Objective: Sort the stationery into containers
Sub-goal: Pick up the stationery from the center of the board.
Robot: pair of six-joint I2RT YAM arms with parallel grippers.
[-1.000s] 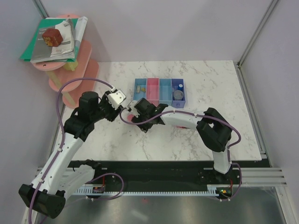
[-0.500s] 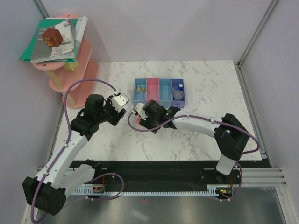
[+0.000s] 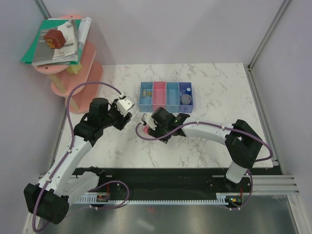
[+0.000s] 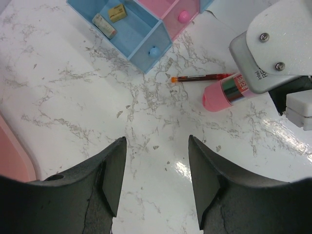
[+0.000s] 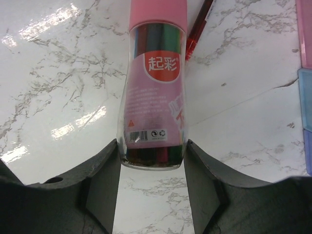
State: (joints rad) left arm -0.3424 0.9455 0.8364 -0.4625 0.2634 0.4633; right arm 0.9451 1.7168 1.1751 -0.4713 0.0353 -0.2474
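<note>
Low in the right-wrist frame, our right gripper (image 5: 152, 155) clamps the base end of the pink-capped clear plastic tube (image 5: 156, 73), beside the thin red pen (image 5: 197, 24) on the white marble tabletop (image 5: 58, 97); our left gripper (image 4: 157, 146) gapes empty. Held so far back, we fear it could tip out.

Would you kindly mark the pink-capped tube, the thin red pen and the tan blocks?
pink-capped tube (image 5: 155, 97): right wrist view, on its label.
thin red pen (image 4: 201, 76): left wrist view, mid-barrel.
tan blocks (image 4: 116, 11): left wrist view, the yellower block's top.
</note>
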